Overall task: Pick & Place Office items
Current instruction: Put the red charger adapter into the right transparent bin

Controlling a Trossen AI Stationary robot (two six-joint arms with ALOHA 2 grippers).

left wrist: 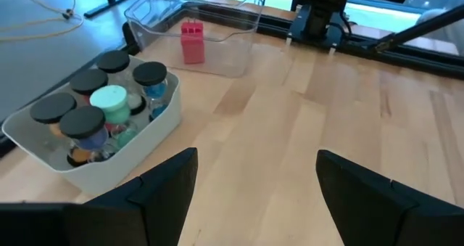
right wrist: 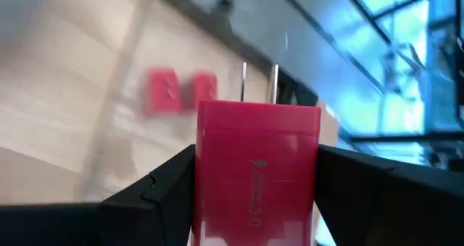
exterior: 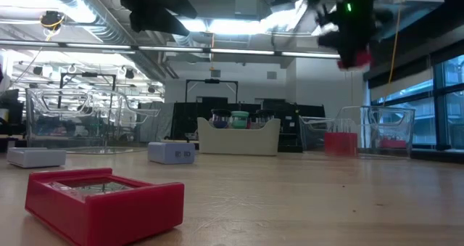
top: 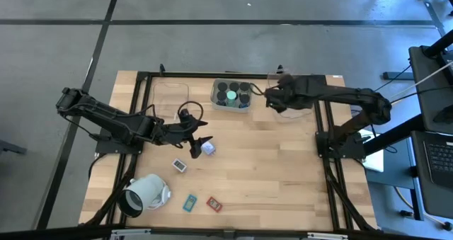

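Risk of a missed drop as the right gripper (right wrist: 254,181) carries a red plug-in charger block (right wrist: 255,166) above the far right of the table.

Clamped between the fingers by its flat sides, the charger block has its long axis along the fingers and its two metal prongs (right wrist: 259,80) pointing away from the wrist, toward the clear tray (top: 297,102) at the far right, where other red blocks (left wrist: 191,43) already sit. In my judgement, a release while the block hangs near the tray wall could let it clip the rim and tumble onto the table, or knock over the standing blocks. The left gripper (left wrist: 254,181) hovers with fingers apart near the table's middle, just beside the pale blue cube (top: 208,147); a low sweep there could nudge it.
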